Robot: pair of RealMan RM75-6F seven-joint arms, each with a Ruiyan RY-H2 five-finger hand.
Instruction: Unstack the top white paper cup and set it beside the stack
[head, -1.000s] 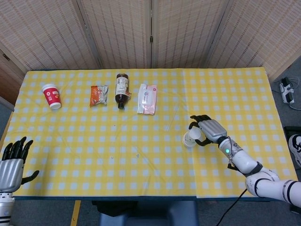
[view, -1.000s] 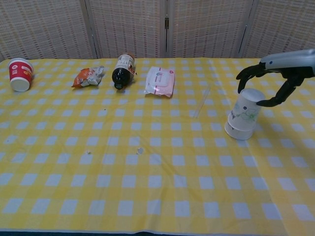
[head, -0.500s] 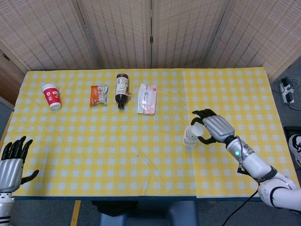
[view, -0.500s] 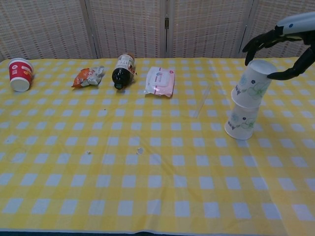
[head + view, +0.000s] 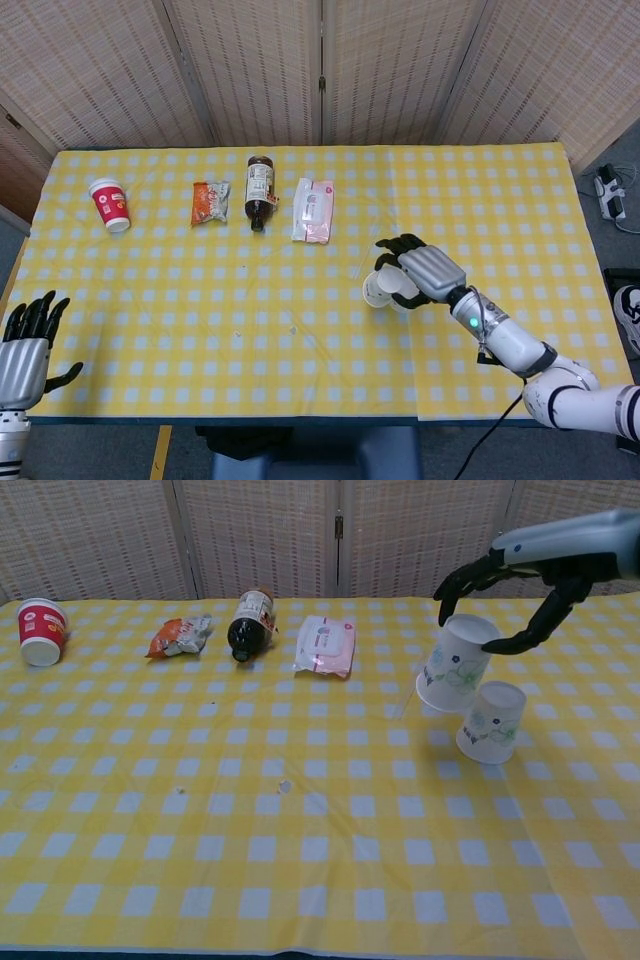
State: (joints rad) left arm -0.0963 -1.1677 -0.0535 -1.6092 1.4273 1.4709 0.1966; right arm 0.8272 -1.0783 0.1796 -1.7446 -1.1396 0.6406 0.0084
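My right hand (image 5: 510,580) (image 5: 415,272) grips a white paper cup (image 5: 455,666) (image 5: 380,289) by its upturned base and holds it tilted in the air, mouth down. This cup hangs just left of a second white cup (image 5: 491,722), which stands upside down on the yellow checked tablecloth. In the head view the standing cup is mostly hidden behind my hand. My left hand (image 5: 25,345) rests at the near left corner of the table with its fingers spread and nothing in it.
Along the far side lie a red paper cup (image 5: 39,631), an orange snack packet (image 5: 180,636), a dark bottle (image 5: 249,626) and a pink-white wipes pack (image 5: 326,645). A small white scrap (image 5: 284,786) lies mid-table.
My right hand lifted the top cup off the lower one, then carried it left and slightly down. The lower cup stayed in place. The left hand has not moved.
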